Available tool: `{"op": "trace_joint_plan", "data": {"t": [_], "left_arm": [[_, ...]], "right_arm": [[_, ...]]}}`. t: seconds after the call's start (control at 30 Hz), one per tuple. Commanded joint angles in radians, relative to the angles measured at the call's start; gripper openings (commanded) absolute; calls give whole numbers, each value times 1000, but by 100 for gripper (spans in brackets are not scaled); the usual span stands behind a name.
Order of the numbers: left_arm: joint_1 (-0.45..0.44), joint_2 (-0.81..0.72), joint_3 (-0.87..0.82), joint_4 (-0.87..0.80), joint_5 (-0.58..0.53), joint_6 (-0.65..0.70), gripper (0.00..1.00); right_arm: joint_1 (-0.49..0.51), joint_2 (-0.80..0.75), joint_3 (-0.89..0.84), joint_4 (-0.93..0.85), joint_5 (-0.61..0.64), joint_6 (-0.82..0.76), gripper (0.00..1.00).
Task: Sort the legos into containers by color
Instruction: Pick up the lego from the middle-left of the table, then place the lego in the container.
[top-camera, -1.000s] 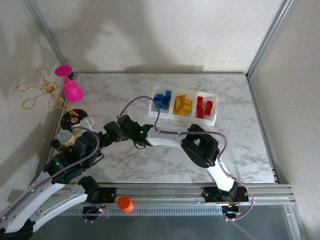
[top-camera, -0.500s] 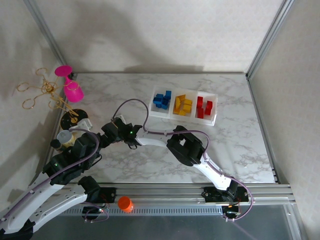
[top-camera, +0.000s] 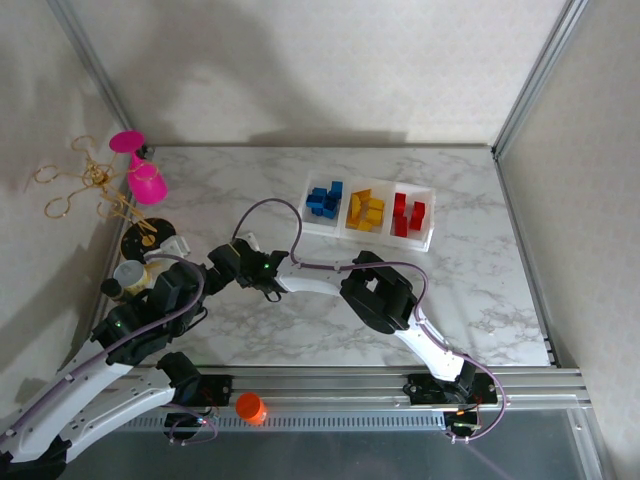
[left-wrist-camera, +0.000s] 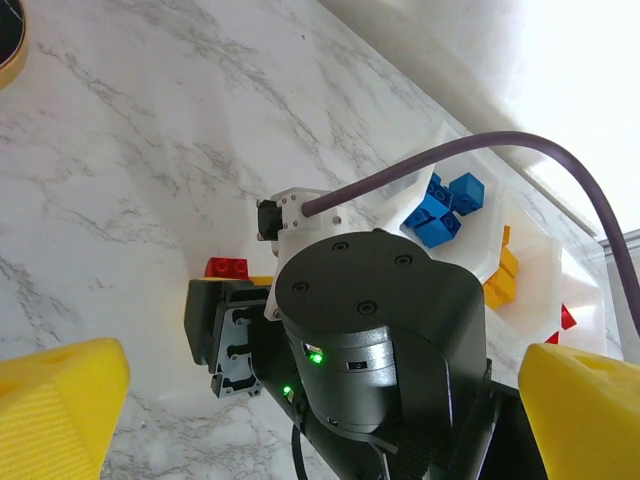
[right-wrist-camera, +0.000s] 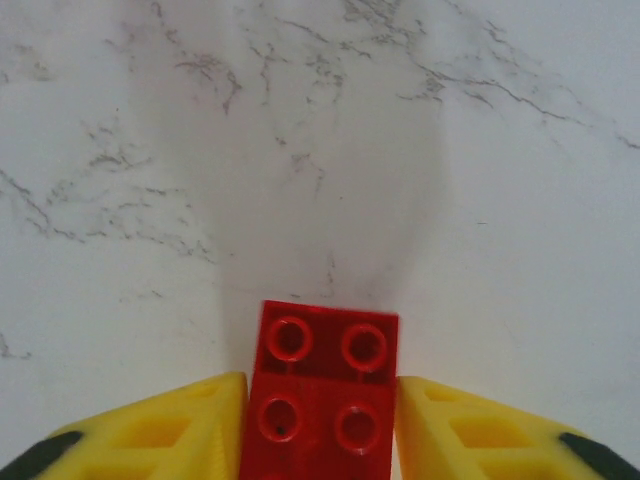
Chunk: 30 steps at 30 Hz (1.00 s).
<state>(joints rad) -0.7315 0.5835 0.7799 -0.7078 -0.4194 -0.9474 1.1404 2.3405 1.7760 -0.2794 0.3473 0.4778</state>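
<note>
My right gripper (right-wrist-camera: 318, 400) is shut on a red lego (right-wrist-camera: 322, 385) just above the marble table, a yellow finger pressed against each side. That brick (left-wrist-camera: 226, 267) also peeks out beside the right wrist in the left wrist view. My left gripper (left-wrist-camera: 320, 400) is open, its yellow fingers spread wide over the right arm's wrist. In the top view the right gripper (top-camera: 228, 264) reaches far left, close to the left arm. The containers (top-camera: 430, 240) at the back hold blue legos (top-camera: 323, 198), yellow legos (top-camera: 364, 210) and red legos (top-camera: 407, 213), one colour per compartment.
A pink cup (top-camera: 143, 176) lies at the back left by gold wire pieces (top-camera: 85, 185). A dark round disc (top-camera: 145, 238) and a small bottle (top-camera: 130, 274) sit at the left edge. An orange cap (top-camera: 250, 407) rests on the front rail.
My right arm lowered toward the table and its jaws closed on the red lego. The left arm barely moved.
</note>
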Motion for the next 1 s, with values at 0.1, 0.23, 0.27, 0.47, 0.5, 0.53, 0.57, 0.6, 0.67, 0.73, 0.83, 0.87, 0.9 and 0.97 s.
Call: {"op": "trace_joint_plan", "data": {"t": [0.1,0.23,0.27,0.47,0.5,0.53,0.57,0.6,0.67,0.73,0.83,0.87,0.9,0.97], "left_arm": [[5,-2,14,7,12,-31,100],[5,-3,22,31,38,-17,100],[5,-1,24,45,51,-9,100],[5,61,24,154,160,66,100],[4,74,22,171,173,74,100],[3,88,17,196,191,84,100],[3,101,11,229,212,99,100],[3,115,6,258,235,113,100],[2,148,-1,317,270,133,100],[1,190,2,355,287,151,100],[1,260,12,409,314,182,100],[1,282,14,430,321,186,100],[0,299,12,455,327,195,100],[0,331,3,506,336,209,100]], "right_arm": [[3,-84,-35,-38,11,18,32],[-18,-196,-131,14,-13,32,31],[-27,-234,-168,24,-11,37,31],[-118,-470,-383,61,22,74,30],[-136,-504,-414,60,37,74,31],[-157,-542,-446,54,55,77,31],[-181,-576,-472,46,70,78,31],[-205,-605,-491,41,78,78,31],[-267,-661,-544,32,90,75,32],[-332,-710,-582,26,101,68,32],[-439,-754,-623,25,115,53,33],[-497,-763,-632,29,114,44,33],[-539,-766,-636,32,113,38,33],[-611,-769,-649,52,105,16,33]]}}
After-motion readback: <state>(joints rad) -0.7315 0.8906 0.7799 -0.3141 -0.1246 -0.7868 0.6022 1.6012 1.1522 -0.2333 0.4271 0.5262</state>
